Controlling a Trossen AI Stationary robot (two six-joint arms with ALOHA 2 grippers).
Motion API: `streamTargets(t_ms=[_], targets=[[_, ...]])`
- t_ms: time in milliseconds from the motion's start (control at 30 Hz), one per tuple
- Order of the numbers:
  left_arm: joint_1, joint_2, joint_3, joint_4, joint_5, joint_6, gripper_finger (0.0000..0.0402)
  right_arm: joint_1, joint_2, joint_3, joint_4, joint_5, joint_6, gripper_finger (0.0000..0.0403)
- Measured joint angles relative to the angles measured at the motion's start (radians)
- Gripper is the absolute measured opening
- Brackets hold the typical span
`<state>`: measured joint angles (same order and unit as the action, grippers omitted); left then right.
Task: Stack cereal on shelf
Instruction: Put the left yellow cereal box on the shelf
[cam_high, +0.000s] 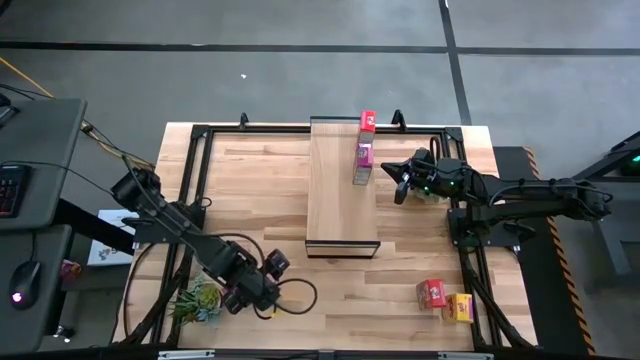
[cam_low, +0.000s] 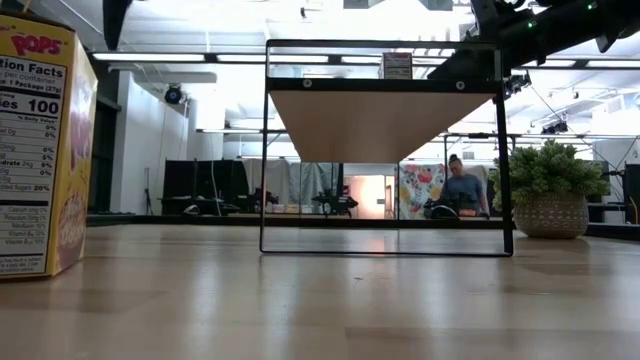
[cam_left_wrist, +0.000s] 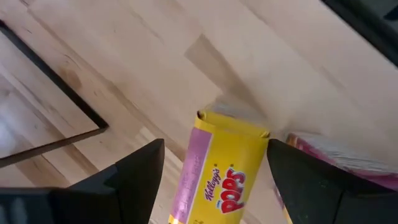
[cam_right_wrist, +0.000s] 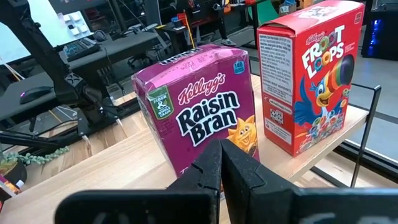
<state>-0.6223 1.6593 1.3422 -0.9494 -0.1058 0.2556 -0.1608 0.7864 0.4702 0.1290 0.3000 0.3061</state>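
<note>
Left of the shelf (cam_high: 342, 180), your left claw (cam_left_wrist: 214, 180) is spread around a yellow cereal box (cam_left_wrist: 225, 171); closing off-centre could tip it. Beside the shelf's right edge, your right claw (cam_right_wrist: 221, 165), pressed together, could nudge the magenta box (cam_right_wrist: 199, 112) standing on top.

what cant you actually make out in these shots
- Left hand: in the high view it is hidden under its own arm; whether its fingers touch the yellow Pops box between them is unclear in the left wrist view.
- Pink box: cut off by a finger, no label visible.
- Box on the shelf in the low view: too small to read.
</note>
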Motion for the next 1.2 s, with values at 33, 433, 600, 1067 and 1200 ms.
streamTargets(t_ms=[33, 433, 600, 1067, 1200], targets=[[0.003, 0.006, 0.0, -0.009, 0.0, 0.002, 0.0276, 0.0, 0.0, 0.0, 0.0, 0.0, 0.0, 0.0], [0.054, 0.085, 0.0, -0.083, 0.027, 0.053, 0.0275, 0.0, 0.0, 0.0, -0.002, 0.0, 0.003, 0.0], [0.066, 0.084, 0.0, -0.086, 0.036, 0.076, 0.026, 0.0, 0.0, 0.0, -0.003, 0.0, 0.003, 0.0], [0.067, 0.071, 0.045, -0.126, 0.102, 0.006, 0.0132, 0.0, 0.0, 0.0, -0.005, 0.0, 0.003, 0.0], [0.067, 0.044, 0.202, -0.263, 0.119, -0.085, 0.0122, 0.0, 0.0, 0.0, -0.004, 0.0, 0.001, 0.0]])
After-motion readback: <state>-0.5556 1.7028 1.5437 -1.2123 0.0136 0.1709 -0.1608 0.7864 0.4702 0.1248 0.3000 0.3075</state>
